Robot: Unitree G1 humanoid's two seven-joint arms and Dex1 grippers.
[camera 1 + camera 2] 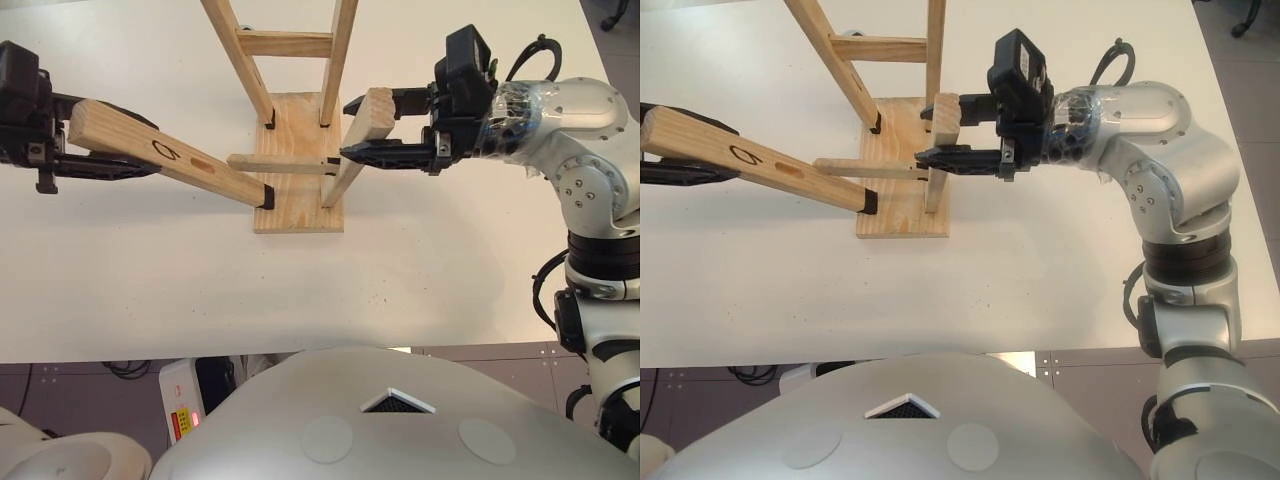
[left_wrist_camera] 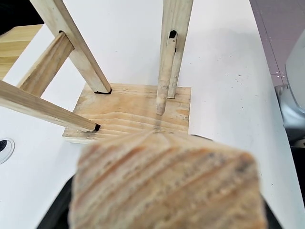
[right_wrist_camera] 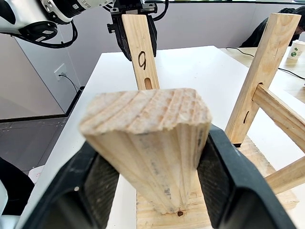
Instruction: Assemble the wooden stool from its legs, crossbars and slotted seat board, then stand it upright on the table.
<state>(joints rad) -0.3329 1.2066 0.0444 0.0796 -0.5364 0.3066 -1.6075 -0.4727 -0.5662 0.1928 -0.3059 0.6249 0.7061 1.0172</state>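
- Seating numbered leg (image 1: 200, 165) at near-left corner of seat board (image 1: 298, 215): left tool (image 1: 150, 148) clamped on its upper end, leg tilted.
- Right tool (image 1: 350, 130) grips near-right leg (image 1: 372, 112). Free end of crossbar (image 1: 275, 163) should meet the side slot before pushing.

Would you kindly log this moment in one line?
left gripper shut on marked leg; right gripper shut on plain leg; crossbar in plain leg; seat board flat

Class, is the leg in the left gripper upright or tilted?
Tilted: the leg slants from the left gripper down to the seat board, at its corner.
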